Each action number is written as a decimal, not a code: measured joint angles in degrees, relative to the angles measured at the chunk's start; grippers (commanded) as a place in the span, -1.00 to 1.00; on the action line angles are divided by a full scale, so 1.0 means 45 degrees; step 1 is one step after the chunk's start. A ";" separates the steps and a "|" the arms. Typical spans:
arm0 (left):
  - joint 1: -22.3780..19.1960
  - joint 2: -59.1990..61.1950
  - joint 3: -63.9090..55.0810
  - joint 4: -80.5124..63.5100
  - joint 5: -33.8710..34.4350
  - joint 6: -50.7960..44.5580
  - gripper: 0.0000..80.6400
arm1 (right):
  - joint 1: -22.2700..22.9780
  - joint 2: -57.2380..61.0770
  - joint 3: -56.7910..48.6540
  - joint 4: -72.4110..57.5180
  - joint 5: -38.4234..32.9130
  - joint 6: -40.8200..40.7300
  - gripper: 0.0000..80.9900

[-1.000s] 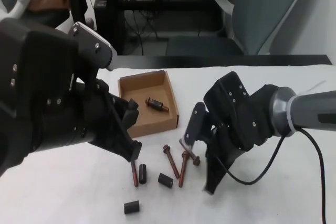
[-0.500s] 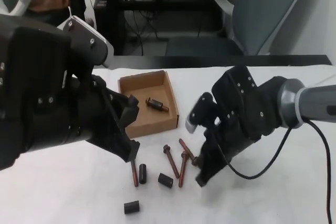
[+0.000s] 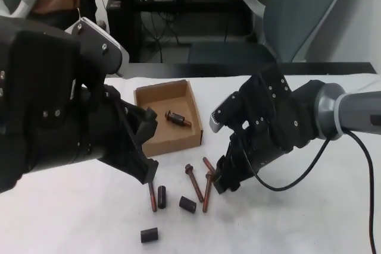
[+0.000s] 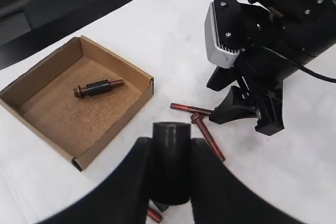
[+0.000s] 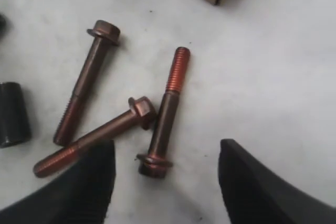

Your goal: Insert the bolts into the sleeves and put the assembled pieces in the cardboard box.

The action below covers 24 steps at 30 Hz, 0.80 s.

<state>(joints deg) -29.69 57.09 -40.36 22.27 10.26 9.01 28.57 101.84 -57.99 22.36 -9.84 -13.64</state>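
Three loose bolts (image 5: 163,111) lie on the surface (image 3: 297,224) at five o'clock from the cardboard box (image 3: 156,92), under the wide-open, empty right gripper (image 5: 168,174); the left gripper (image 4: 170,153) clamps a black sleeve (image 4: 170,171), so the next move is probably grasping one bolt.

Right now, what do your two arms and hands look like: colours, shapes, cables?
Both hands are matt black with two angular, notched fingers each. The left hand sits on a bulky black housing with a pale grey cover plate. The right hand carries a ribbed silver-grey block; behind it come a silver ring, a grey arm tube and a loose black cable.
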 measured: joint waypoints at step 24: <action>0.0000 0.0000 0.0000 0.0000 0.0000 0.0000 -0.95 | 0.0000 0.0580 -0.0022 -0.0221 0.2900 -0.1842 0.20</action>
<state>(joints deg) -29.69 57.09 -40.36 22.27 10.26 9.01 28.57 104.45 -58.09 21.37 3.21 -21.93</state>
